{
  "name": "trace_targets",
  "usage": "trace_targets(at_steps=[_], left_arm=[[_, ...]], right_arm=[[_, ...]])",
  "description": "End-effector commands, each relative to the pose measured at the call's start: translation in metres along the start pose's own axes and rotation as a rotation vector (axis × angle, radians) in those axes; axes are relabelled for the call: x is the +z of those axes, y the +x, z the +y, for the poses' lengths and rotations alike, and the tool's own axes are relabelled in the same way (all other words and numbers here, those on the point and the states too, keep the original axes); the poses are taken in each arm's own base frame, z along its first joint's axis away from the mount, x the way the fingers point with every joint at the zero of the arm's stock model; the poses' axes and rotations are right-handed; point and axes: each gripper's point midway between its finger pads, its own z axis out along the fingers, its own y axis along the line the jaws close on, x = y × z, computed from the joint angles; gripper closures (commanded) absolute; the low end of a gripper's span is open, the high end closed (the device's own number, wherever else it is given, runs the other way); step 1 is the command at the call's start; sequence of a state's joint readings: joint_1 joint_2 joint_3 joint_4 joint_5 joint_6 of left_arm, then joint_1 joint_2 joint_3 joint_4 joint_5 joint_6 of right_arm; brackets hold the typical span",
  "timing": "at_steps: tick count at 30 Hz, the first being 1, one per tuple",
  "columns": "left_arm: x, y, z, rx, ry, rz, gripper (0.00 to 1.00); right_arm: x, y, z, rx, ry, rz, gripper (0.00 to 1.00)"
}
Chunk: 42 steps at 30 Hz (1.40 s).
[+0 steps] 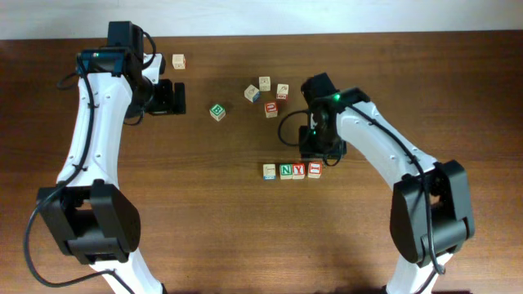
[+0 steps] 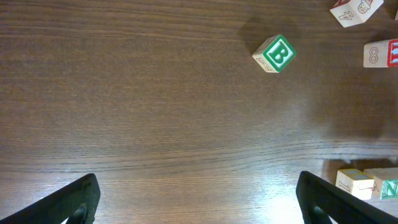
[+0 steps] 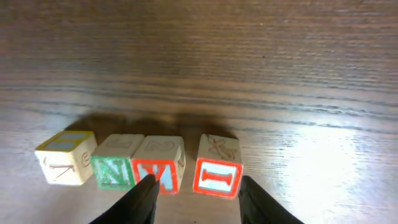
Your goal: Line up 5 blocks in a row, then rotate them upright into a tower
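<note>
My right gripper (image 3: 198,190) stands partly open, its fingers (image 3: 144,200) straddling the red I block (image 3: 217,169) with a gap on one side, so nothing is held. That block ends a row with the red-lettered block (image 3: 158,167), green N block (image 3: 113,165) and blue-marked block (image 3: 65,157). My left gripper (image 2: 199,202) gapes wide and empty near the green B cube (image 2: 274,54).

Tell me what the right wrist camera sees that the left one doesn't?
Only the right wrist view: the red I block, the right fingers either side of it, and the red-lettered block beside it. Only the left wrist view: the green B cube, a block at the top edge, a block with a red side, and the open left fingers. Both: the table, the green N block and the pale block beside it.
</note>
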<state>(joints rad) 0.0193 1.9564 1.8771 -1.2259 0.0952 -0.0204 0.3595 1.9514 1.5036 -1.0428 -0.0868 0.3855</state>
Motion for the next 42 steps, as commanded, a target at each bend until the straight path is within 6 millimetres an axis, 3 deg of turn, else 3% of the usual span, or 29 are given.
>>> trace_targets(at_steps=[1,6,10,22,38,42], left_arm=[[-0.002,-0.005,0.002,-0.010,-0.007,-0.012,0.01],[-0.002,-0.005,0.002,-0.010,-0.007,-0.013,0.01],[-0.002,-0.005,0.002,-0.010,-0.007,-0.012,0.01],[-0.002,-0.005,0.002,-0.010,-0.007,-0.012,0.01],[-0.002,-0.005,0.002,-0.011,-0.007,-0.012,0.01],[-0.002,-0.005,0.002,-0.011,-0.007,-0.012,0.01]], right_arm=[[-0.003,0.006,-0.016,0.017,0.042,0.038,0.57],[0.015,0.024,-0.044,0.112,0.102,0.097,0.62],[0.023,0.027,-0.056,0.137,0.109,0.103,0.63],[0.051,0.032,-0.055,0.134,0.072,0.080,0.66],[0.052,0.028,-0.034,0.075,-0.036,0.074,0.66],[0.052,0.027,-0.019,0.051,-0.078,0.068,0.66]])
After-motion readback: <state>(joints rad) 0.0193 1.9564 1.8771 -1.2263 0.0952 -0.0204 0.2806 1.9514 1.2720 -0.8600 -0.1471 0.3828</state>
